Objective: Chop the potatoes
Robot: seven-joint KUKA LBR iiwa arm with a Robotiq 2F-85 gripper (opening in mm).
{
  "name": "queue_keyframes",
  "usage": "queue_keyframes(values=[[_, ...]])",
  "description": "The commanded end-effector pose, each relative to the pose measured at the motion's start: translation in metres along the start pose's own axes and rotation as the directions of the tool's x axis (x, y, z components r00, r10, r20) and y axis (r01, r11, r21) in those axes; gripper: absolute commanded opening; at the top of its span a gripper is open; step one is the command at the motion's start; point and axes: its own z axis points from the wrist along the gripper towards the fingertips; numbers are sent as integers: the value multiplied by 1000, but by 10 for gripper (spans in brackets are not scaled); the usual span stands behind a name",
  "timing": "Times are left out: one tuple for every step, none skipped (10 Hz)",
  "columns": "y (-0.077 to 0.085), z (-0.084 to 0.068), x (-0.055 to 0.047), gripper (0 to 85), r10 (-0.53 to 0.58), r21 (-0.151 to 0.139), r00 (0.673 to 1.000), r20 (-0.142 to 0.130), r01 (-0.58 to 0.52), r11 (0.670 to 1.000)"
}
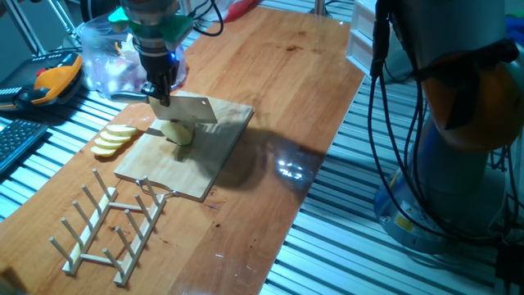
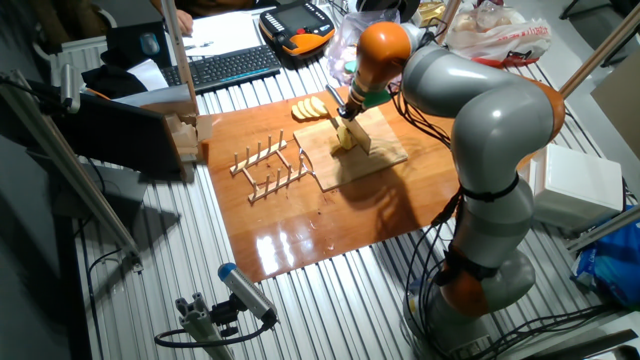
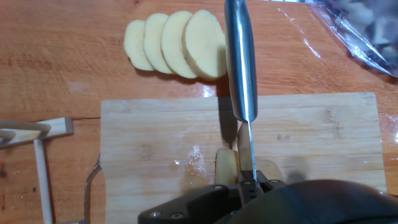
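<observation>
One potato on the cutting board mid-table, gripper pinching the cleaver w/ blade resting on it.

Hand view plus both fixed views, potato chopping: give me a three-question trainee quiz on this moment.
1. True or false: the potato lies on the cutting board.
2. What does the claw hold? A) knife B) fork C) spoon
3. Fill in: the row of slices lies on the ____, off the board.

Key: 1 true. 2 A, the knife, its blade down on the potato. 3 table.
</observation>
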Motion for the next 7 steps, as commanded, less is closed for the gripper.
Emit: queue_keyframes(values=[[0, 1, 1, 0, -1, 2, 1000, 0, 1, 1000], [0, 2, 0, 0, -3, 3, 1000, 2, 3, 1000], [1, 3, 0, 0, -3, 4, 1000, 6, 3, 1000], [2, 4, 0, 0, -2, 7, 1000, 10, 2, 1000], [3, 5, 0, 0, -2, 11, 1000, 14, 2, 1000], [5, 6, 1, 0, -3, 14, 1000, 18, 3, 1000], [6, 7, 1, 0, -6, 22, 1000, 25, 5, 1000]])
